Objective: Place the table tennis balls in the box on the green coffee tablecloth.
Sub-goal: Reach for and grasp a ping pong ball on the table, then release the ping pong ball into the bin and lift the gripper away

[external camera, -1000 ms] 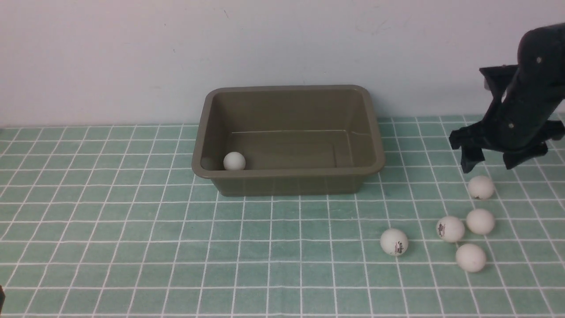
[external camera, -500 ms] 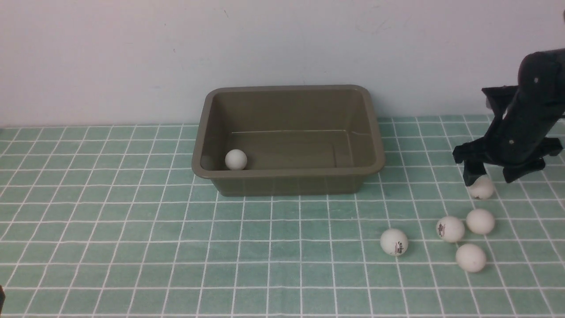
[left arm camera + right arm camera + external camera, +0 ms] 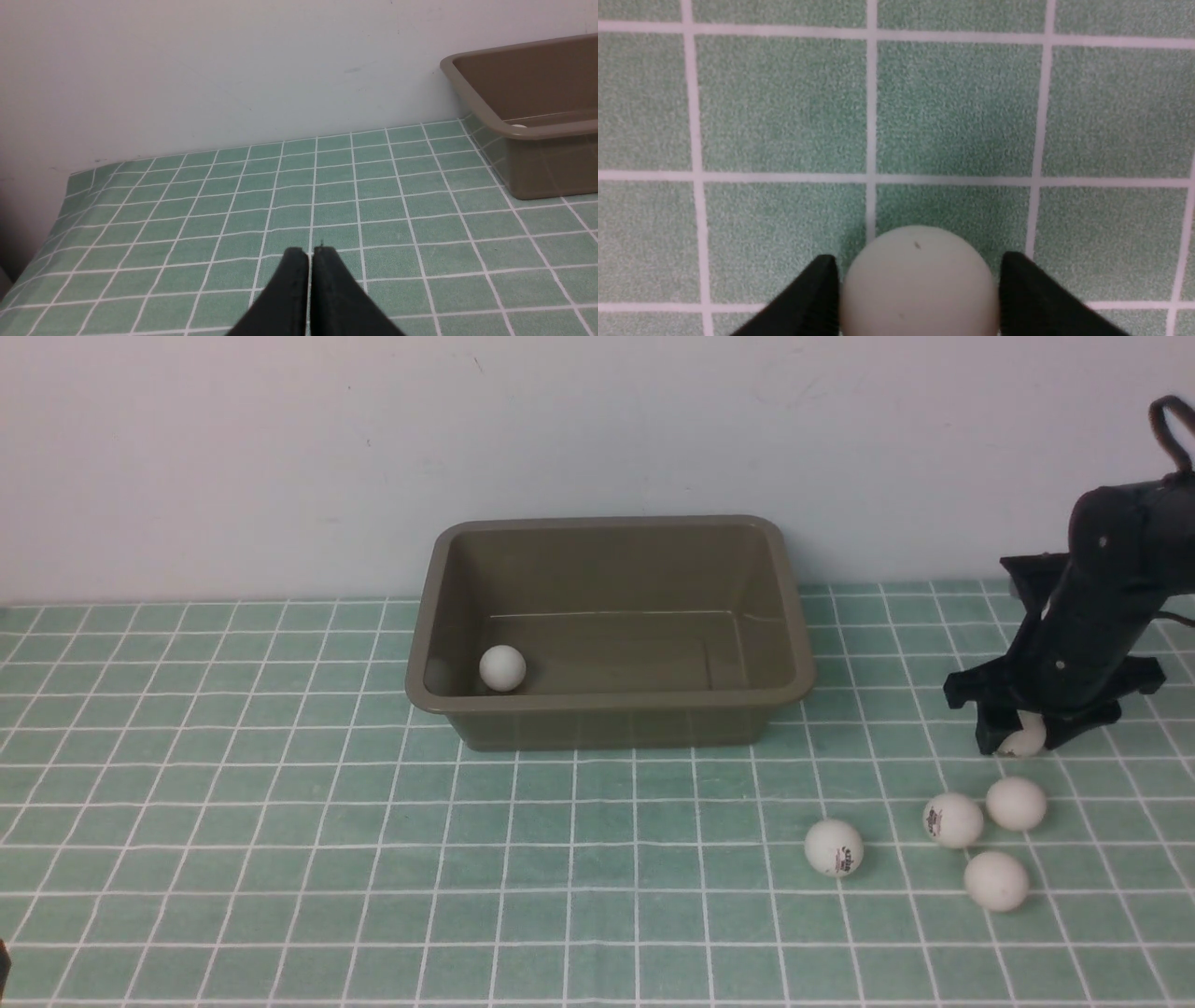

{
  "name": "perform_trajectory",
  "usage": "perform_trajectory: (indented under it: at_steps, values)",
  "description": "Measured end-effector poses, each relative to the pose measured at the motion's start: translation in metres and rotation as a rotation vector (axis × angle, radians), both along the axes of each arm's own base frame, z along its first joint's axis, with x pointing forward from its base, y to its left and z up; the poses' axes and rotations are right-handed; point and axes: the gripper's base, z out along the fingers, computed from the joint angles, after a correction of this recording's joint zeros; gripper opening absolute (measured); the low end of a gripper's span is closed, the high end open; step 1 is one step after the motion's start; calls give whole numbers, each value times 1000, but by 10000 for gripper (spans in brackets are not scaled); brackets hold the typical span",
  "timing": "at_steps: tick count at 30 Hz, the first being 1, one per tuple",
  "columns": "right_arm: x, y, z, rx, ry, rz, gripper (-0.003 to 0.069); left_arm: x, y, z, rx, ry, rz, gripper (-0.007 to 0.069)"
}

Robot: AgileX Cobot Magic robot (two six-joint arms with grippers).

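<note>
Front view: right hand (image 3: 1027,740) straddles ball (image 3: 1023,735), grip unclear; left hand (image 3: 310,252) closed; logos (image 3: 934,821) unreadable.

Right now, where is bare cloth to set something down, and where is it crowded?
Free: cloth left of the box; the strip before it, left of the loose balls. Crowded: front right, those four, right claw around a fifth ball.

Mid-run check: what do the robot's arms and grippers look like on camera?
The right arm is matte black and blocky, with a black cable loop above. The left gripper and right gripper have black fingers tapering to wedge tips.
</note>
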Motion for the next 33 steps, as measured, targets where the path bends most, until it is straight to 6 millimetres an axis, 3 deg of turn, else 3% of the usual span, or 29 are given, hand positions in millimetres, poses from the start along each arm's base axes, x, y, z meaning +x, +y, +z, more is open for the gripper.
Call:
perform_trajectory:
  at_steps: [2,4,10,14,16,17,18,19,22,25,27,30,33]
  values:
    - [0,0,0,0,0,0,361,0,0,0,0,0,0,-8]
    - [1,0,1,0,-2,0,361,0,0,0,0,0,0,-8]
    - [15,12,33,83,-28,40,361,0,0,0,0,0,0,-8]
    - [26,47,73,237,-86,165,361,0,0,0,0,0,0,-8]
    - [28,56,83,260,-109,196,361,0,0,0,0,0,0,-8]
    - [28,67,92,295,-126,225,361,0,0,0,0,0,0,-8]
    - [30,94,116,341,-193,308,361,0,0,0,0,0,0,-8]
    - [29,99,117,345,-197,320,361,0,0,0,0,0,0,-8]
    - [25,139,135,355,-280,419,361,0,0,0,0,0,0,-8]
    - [23,166,129,338,-300,479,361,0,0,0,0,0,0,-8]
    - [23,184,110,306,-272,535,361,0,0,0,0,0,0,-8]
    - [23,202,82,264,-230,606,361,0,0,0,0,0,0,-8]
    - [25,207,72,257,-217,618,361,0,0,0,0,0,0,-8]
